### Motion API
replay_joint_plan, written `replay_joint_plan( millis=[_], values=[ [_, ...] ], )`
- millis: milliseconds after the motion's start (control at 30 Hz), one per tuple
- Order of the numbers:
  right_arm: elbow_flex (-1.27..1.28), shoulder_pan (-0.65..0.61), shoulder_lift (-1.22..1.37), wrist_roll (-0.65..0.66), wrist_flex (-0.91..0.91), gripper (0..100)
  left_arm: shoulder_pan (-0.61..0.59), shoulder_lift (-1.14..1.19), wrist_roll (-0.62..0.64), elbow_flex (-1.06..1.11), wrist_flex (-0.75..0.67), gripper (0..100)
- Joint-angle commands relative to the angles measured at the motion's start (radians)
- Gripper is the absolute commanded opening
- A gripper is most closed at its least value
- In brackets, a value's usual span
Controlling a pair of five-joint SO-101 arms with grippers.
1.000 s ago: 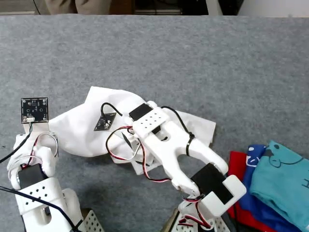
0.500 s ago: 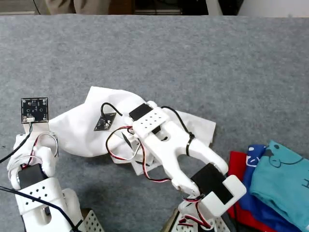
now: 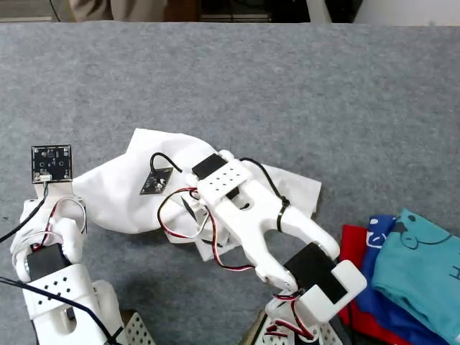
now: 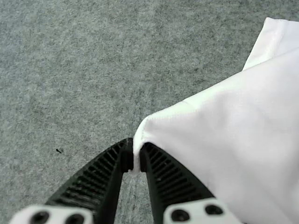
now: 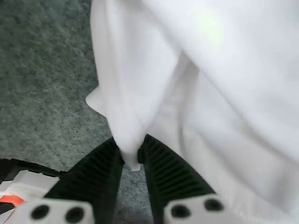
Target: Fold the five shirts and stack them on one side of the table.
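the left jaws and the right jaws each pinch an edge of the white shirt [image 3: 136,188], crumpled in the middle of the counter [image 3: 287,93]. seemingly three stacked shirts [image 3: 413,277] wait aside; this fold is unfinished, probably one more remains.

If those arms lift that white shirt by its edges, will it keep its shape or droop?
Probably droop: the white shirt lies crumpled in soft folds, so it looks floppy. It is likely light, since each arm's jaws hold it by one thin pinched edge. It may drag rather than slide on the fuzzy grey table.
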Motion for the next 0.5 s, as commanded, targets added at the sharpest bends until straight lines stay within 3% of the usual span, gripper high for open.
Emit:
replay_joint_plan(
  millis=[0, 300, 467],
  values=[
    [-0.045, 0.054, -0.013, 0.008, 0.006, 0.5, 0.000, -0.012, -0.006, -0.012, -0.017, 2],
    [-0.139, 0.229, -0.105, 0.078, 0.141, 0.4, -0.003, -0.012, -0.003, -0.147, -0.021, 2],
    [-0.398, 0.360, -0.395, 0.135, 0.341, 0.4, -0.060, -0.004, 0.071, -0.519, 0.137, 2]
  ],
)
